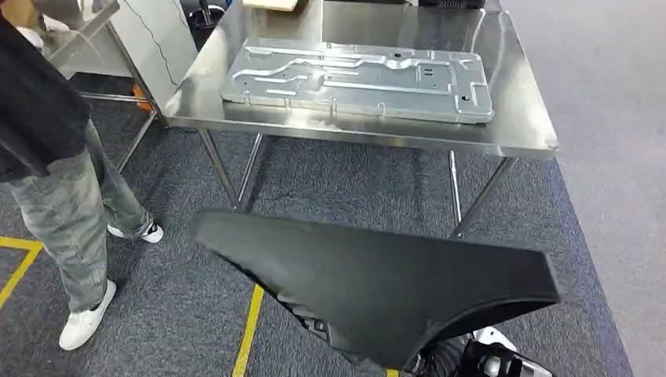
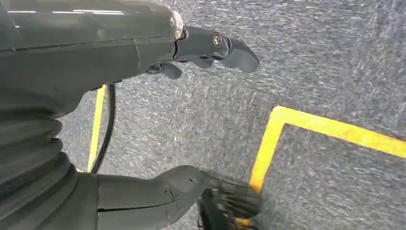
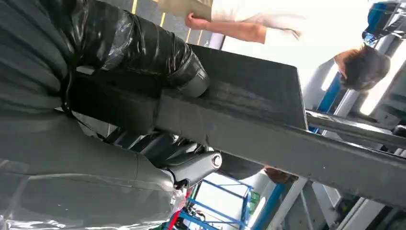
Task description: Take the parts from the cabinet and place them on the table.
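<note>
Grey carpet (image 1: 597, 118) marked with yellow tape lines (image 1: 250, 334) covers the floor of a workshop. On it stands a stainless steel table (image 1: 518, 133), seen from above in the head view. A large stamped metal panel (image 1: 357, 78) lies flat on the tabletop, taking up much of its middle. Nearer the robot, a big black plastic part (image 1: 385, 287) with a flat face and a curved edge hangs in the air, short of the table's front edge and lower than its top. The right hand (image 3: 143, 72) grips this part: in the right wrist view its thumb presses on one face and darker fingers (image 3: 191, 167) wrap the other side. A person in grey jeans and white shoes (image 1: 71, 212) stands at the left, beside the table. The left hand (image 2: 206, 50) hangs over the carpet with nothing in it, fingers spread apart.
</note>
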Available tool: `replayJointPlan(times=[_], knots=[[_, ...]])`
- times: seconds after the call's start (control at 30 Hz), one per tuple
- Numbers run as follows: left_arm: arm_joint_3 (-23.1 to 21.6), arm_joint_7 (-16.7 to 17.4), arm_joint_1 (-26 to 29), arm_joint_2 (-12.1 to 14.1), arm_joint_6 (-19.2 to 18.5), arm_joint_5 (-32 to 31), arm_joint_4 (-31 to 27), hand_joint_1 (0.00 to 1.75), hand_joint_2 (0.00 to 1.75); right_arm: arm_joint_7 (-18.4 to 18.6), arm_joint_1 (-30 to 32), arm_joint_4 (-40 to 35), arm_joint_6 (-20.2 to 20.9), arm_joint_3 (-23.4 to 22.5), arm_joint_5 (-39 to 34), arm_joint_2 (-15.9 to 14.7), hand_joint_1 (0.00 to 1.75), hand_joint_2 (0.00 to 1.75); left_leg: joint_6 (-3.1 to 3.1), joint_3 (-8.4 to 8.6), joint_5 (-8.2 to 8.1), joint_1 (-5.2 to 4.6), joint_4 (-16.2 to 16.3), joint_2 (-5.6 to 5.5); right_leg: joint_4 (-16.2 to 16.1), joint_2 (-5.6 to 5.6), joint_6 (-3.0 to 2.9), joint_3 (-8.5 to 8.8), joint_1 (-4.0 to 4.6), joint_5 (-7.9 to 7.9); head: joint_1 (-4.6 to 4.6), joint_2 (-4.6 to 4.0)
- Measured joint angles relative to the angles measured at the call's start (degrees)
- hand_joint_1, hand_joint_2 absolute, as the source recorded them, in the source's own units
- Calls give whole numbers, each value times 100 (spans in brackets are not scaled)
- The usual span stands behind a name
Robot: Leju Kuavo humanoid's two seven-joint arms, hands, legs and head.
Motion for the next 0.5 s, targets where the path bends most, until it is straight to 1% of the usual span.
replayJointPlan(times=[0.03,0.07,0.1,0.13,0.17,0.2,0.23,0.27,0.3,0.33,0.4,0.43,0.47,0.5], knots=[[5,-2,-1,7,0,0,0,0,175,0,0,0,0,0,4,0,175,175,15,134,383,1,-491,2,4,-3,16,92,-1,-67,0,0],[9,-2,7,9,0,0,0,0,175,0,-1,0,0,0,7,0,175,175,43,269,822,-1,-1000,6,2,-12,40,182,-2,-132,2,0],[9,-9,16,9,0,0,0,0,175,-4,-2,0,0,0,13,0,175,175,89,263,939,-35,-1099,11,-1,-11,67,251,5,-169,2,0],[11,-18,10,9,-2,-4,0,0,175,-11,-2,-2,-4,0,37,2,175,175,137,277,756,-67,-1138,24,-6,9,110,225,9,-197,2,0],[13,-17,12,15,0,-11,-2,0,175,-20,3,-17,-20,0,68,2,175,175,203,303,911,-69,-1147,17,-24,9,158,231,12,-236,0,0],[13,-22,22,22,0,-15,-2,0,175,-35,6,-24,-26,0,81,2,175,175,240,297,907,-57,-1173,13,25,9,183,267,12,-213,2,0],[15,-26,16,20,0,-24,-2,0,175,-78,3,-52,-46,0,92,0,175,175,275,359,910,-42,-1177,3,37,11,210,278,28,-210,0,0],[15,-28,13,11,-2,-33,-2,0,175,-109,6,-87,-57,-2,100,2,175,175,294,419,904,-11,-1227,4,143,4,230,253,19,-258,0,0],[15,-35,2,15,-2,-35,-2,0,175,-144,-4,-122,-61,-2,98,0,175,175,332,452,880,-9,-1227,11,394,-7,268,140,11,-336,4,0],[18,-35,-3,18,-2,-35,-2,0,175,-164,-10,-147,-63,-2,85,2,175,175,369,462,855,-9,-1226,15,810,-10,301,-109,-9,-504,2,0],[20,-37,-4,13,-9,-50,-2,0,175,-232,18,-173,-63,-4,13,19,175,175,368,490,801,-12,-1224,25,1703,-15,343,-713,-45,-903,2,0],[24,-37,2,13,-9,-50,-2,0,175,-247,27,-201,-61,-4,-31,44,175,175,368,519,765,-11,-1222,29,1932,-20,360,-916,-55,-945,2,0],[29,-37,5,13,-9,-52,-2,0,175,-282,38,-240,-46,-7,-74,59,175,175,361,565,726,-12,-1222,34,1904,-29,367,-994,-66,-832,2,0],[33,-39,5,13,-11,-55,-2,0,175,-310,50,-284,-26,-11,-103,83,175,175,355,634,675,-12,-1222,40,1620,-36,360,-949,-68,-559,2,0]])
